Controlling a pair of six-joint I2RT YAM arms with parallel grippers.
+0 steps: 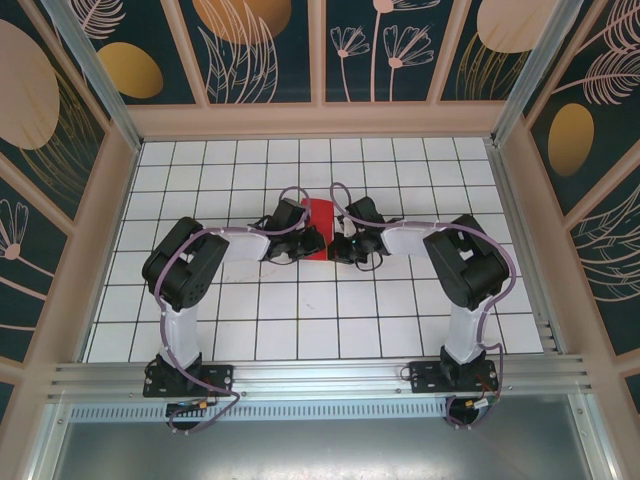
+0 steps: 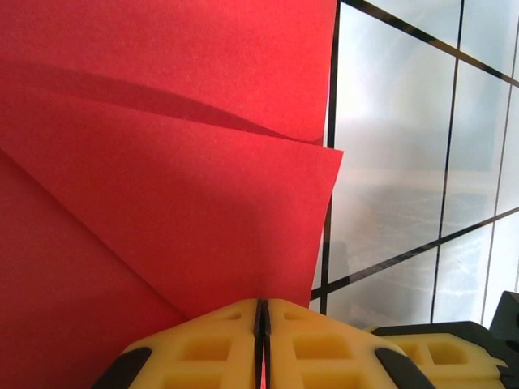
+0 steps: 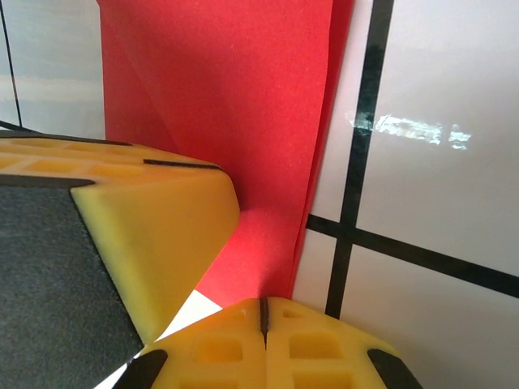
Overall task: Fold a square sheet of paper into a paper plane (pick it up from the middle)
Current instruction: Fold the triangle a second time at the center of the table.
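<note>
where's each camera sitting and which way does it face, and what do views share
top external: above and behind the bases, looking down on the tiled table; both arms whole, left gripper and right gripper meeting at the red sheet.
left wrist: on the left arm, looking along its shut fingers at the pinched, creased sheet.
right wrist: on the right arm, looking along its shut fingers at the sheet's edge.
shared: both wrist views catch the sheet, grid tiles and the other gripper's yellow finger.
</note>
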